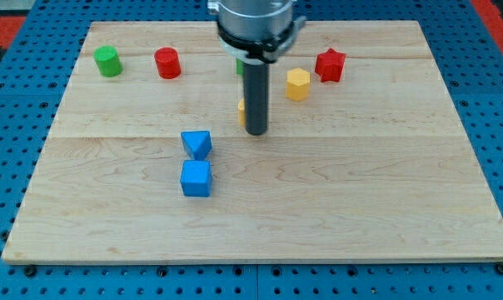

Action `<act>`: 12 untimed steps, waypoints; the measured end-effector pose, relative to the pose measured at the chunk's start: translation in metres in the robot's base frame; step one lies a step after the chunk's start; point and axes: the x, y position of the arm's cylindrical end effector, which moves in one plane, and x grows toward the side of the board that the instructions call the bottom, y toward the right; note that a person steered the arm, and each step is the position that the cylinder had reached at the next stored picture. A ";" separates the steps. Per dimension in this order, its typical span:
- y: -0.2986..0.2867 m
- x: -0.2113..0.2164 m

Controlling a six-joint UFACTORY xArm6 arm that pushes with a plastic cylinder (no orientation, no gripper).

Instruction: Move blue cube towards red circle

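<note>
The blue cube lies on the wooden board, left of centre. The red circle, a short red cylinder, stands near the view's top left. A second blue block, wedge-shaped, sits just above the cube, nearly touching it. My tip is on the board to the right of and above the blue cube, apart from it by about a block's width and a half. The rod hides most of a yellow block and a green block behind it.
A green cylinder stands left of the red cylinder. A yellow hexagonal block and a red star sit at the top right of the rod. The board lies on a blue perforated table.
</note>
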 end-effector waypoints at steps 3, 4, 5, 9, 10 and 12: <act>-0.081 0.049; -0.083 0.047; -0.087 0.032; -0.204 0.036; -0.201 0.047; -0.259 0.028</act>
